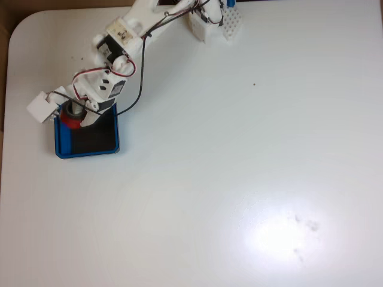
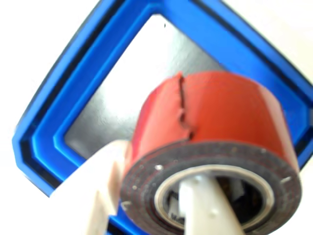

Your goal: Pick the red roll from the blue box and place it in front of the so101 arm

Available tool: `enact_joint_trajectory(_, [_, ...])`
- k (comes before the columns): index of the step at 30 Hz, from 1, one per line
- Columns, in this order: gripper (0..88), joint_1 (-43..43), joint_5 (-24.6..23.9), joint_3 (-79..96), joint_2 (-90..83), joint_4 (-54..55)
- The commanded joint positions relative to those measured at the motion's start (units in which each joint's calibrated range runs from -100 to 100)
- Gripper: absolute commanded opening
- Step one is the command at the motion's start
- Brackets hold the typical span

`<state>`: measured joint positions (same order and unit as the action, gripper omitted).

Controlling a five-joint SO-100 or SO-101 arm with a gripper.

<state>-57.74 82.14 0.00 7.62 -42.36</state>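
Observation:
In the fixed view the red roll (image 1: 71,121) is at the upper left corner of the blue box (image 1: 87,155), under the tip of the white so101 arm (image 1: 121,34). My gripper (image 1: 76,115) is shut on the roll. The wrist view shows how: one white finger (image 2: 203,208) runs through the roll's pale core and the other finger (image 2: 100,193) presses on its red side. The red roll (image 2: 220,110) fills the lower right of that view, with the blue box (image 2: 73,83) and its black floor behind it. Whether the roll touches the floor I cannot tell.
The arm's base and a white block with a blue part (image 1: 230,21) stand at the top edge of the fixed view. The white table (image 1: 239,149) stretches wide to the right and below the box. Its rounded left edge (image 1: 7,72) lies close to the box.

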Motion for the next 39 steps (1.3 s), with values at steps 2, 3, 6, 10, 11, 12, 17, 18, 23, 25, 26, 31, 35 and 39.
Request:
enact_joint_trajectory(2, [0.5,3.76,0.43,-2.70,-10.21,-0.46])
enact_joint_trajectory(3, [0.5,4.93,0.52,-2.70,-11.13,-0.79])
enact_joint_trajectory(6, [0.5,9.43,0.52,-2.70,-13.39,-5.16])
enact_joint_trajectory(10, [0.5,17.15,0.52,-2.79,-15.56,-17.95])
enact_joint_trajectory(11, [0.5,18.91,0.52,-2.79,-15.56,-21.41])
enact_joint_trajectory(12, [0.5,20.76,0.52,-2.79,-15.56,-24.80])
enact_joint_trajectory(17, [0.5,29.46,0.52,-2.70,-15.31,-37.67])
enact_joint_trajectory(18, [0.5,31.31,0.52,-2.70,-15.48,-39.15])
enact_joint_trajectory(23, [0.5,41.09,0.52,-1.80,-16.48,-41.13])
enact_joint_trajectory(25, [0.5,44.90,0.52,-0.18,-17.74,-41.13])
enact_joint_trajectory(26, [0.5,46.95,0.52,0.81,-18.32,-41.13])
enact_joint_trajectory(31, [0.5,55.06,0.43,9.52,-20.58,-40.31])
enact_joint_trajectory(35, [0.6,57.79,0.25,14.82,-21.08,-38.00])
enact_joint_trajectory(39, [0.6,57.99,0.17,17.70,-21.00,-32.97])
